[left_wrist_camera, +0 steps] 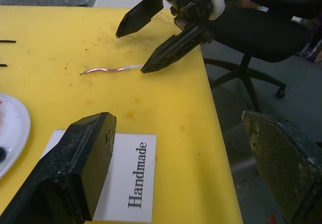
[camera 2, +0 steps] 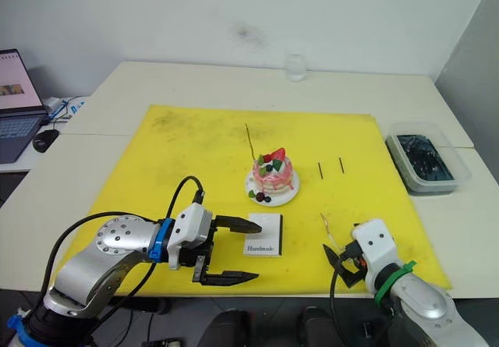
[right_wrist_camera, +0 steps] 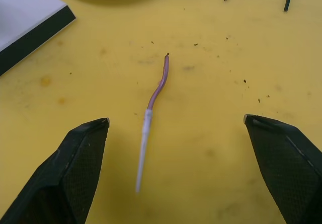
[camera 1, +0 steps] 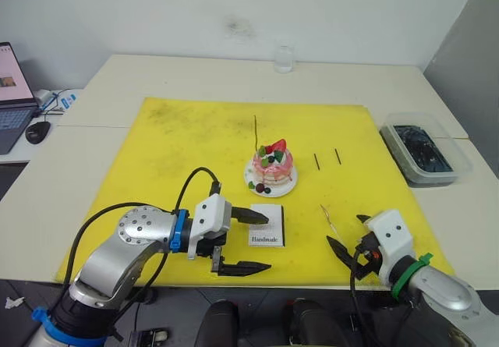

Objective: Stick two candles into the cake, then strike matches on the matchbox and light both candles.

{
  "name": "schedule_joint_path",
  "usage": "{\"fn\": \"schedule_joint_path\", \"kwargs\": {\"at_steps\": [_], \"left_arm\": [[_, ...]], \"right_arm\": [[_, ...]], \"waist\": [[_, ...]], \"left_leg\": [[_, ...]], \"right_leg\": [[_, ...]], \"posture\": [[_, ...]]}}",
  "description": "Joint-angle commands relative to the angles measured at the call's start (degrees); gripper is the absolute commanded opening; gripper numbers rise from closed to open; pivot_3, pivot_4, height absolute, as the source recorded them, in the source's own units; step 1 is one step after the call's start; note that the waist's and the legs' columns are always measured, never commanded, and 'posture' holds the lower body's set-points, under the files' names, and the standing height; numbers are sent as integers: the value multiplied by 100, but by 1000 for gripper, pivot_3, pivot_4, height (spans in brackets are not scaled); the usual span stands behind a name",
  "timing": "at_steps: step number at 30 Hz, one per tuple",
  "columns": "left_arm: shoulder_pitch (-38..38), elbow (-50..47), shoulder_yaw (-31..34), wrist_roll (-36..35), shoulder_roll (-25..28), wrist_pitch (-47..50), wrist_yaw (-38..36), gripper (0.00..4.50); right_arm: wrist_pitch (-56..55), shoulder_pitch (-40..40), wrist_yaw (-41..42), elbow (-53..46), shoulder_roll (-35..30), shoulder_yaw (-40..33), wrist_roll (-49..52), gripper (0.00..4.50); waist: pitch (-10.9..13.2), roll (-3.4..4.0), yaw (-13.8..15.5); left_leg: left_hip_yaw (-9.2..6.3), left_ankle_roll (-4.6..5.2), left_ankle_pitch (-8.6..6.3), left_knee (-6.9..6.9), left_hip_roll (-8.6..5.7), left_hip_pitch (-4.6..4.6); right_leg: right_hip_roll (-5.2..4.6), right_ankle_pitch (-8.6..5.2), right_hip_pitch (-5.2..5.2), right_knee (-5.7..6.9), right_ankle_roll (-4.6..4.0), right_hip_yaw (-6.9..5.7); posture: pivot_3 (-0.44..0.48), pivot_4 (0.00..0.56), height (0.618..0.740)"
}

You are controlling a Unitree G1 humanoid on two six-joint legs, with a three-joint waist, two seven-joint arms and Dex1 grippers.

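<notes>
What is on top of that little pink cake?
The cake carries a red strawberry, dark berries and green bits. One thin candle stands up from its far left side. How deep the candle goes is hidden inside the cake.

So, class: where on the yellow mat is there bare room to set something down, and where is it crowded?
Free: the mat's far left stretch, left of the cake, and its far strip behind the standing candle. Crowded: the near edge, where the left gripper spreads open jaws beside the matchbox, the right gripper flanks the loose candle, and the matches lie right of the cake.
</notes>
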Motion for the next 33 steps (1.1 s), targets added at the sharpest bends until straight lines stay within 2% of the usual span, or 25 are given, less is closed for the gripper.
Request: {"fn": "schedule_joint_path", "kwargs": {"at_steps": [1, 2, 5, 15, 22, 25, 28, 33], "left_arm": [[-176, -141, 11, -74, -230, -115, 205, 4463], [-230, -132, 30, -108, -296, -72, 266, 4463], [-332, -123, 60, -165, -350, 38, 303, 4500], [-417, -180, -7, -175, -380, 131, 399, 4500], [-739, -347, -32, -620, -452, 630, 409, 4500], [-896, -457, -108, -771, -399, 798, 293, 4500], [-1056, -544, -201, -856, -395, 925, 244, 4500], [-1194, -557, -310, -866, -454, 992, 263, 4500]], "right_arm": [[128, -73, -111, 21, 225, 80, -48, 4500], [144, -65, -106, 46, 240, 116, -88, 4500], [215, -26, -91, 31, 261, 180, -151, 3640], [530, -128, 220, -264, 124, 44, 9, 52], [939, -433, 794, -480, -135, -976, 721, 18], [922, -335, 1557, -365, -878, -1809, 991, 18], [521, 68, 2442, 182, -1710, -2490, 863, 18], [-157, 716, 3394, 1041, -2364, -2895, 596, 18]], "waist": [[0, 0, 3], [0, 0, 5], [0, 0, 8], [0, 0, 8], [0, 0, 10], [2, 2, 11], [2, 2, 24], [2, 1, 30]], "left_leg": [[-4, 0, 0, -1, 2, -1], [-4, 0, 0, -1, 2, -1], [-3, 0, 0, 1, 1, 0], [-1, 0, 0, 3, -1, 1], [-1, 0, 0, 5, -3, 0], [0, 0, 0, 2, -7, 0], [-1, 1, 0, 3, -11, -2], [-1, 1, 0, 6, -15, -1]], "right_leg": [[2, 0, 0, 0, 1, -3], [3, 1, 0, 1, 2, -4], [3, 1, 1, 2, 2, -1], [2, 0, 2, 2, 1, 1], [9, 12, 2, 2, 20, 2], [18, 12, 2, 2, 22, 2], [21, 12, 5, -3, 22, -1], [26, 12, 7, -4, 22, 0]], "posture": [[0, 150, 740], [0, 150, 740], [0, 150, 740], [0, 150, 740], [0, 150, 740], [0, 150, 740], [0, 150, 740], [0, 150, 740]]}}
